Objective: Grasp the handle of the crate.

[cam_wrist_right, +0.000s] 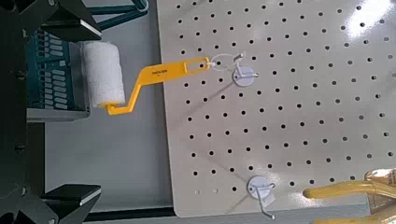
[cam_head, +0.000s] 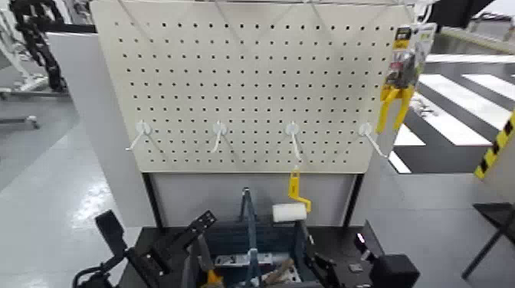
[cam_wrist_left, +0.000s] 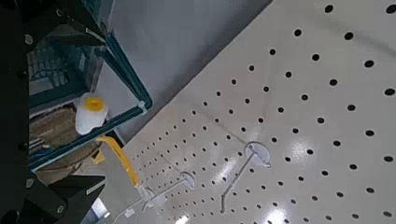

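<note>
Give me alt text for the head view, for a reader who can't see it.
A dark blue-grey crate with an upright handle stands between the robot's open left gripper and its right gripper, below a white pegboard. A yellow-handled white paint roller hangs at the crate's far side.

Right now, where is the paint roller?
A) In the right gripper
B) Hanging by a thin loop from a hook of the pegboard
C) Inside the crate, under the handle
B: the roller has its yellow grip tied by a thin loop to a hook on the pegboard.
</note>
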Available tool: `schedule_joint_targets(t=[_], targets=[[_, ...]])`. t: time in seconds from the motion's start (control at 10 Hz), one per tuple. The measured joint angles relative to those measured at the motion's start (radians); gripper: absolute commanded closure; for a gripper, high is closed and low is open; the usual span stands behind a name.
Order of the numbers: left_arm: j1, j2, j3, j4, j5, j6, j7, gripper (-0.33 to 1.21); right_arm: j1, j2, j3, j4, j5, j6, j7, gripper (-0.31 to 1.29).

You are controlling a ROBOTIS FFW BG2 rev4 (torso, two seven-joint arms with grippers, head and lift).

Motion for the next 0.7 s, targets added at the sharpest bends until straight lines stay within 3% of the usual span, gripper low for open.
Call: schedule_joint_targets(t=[0.2, 0.7], targets=[[-0.028, 0.010, 0.017, 0.033, 0.096, 0.109, 0.002, 0.24, 0.001, 0.001, 0.000, 0.000, -0.001, 0.000, 0.000, 0.15], [-0.137, 0.045, -0.020, 0.178, 0.284, 0.276, 0.009, 0.24, 0.001, 0.003, 0.000, 0.002, -0.001, -0.005, 0.000, 0.15]])
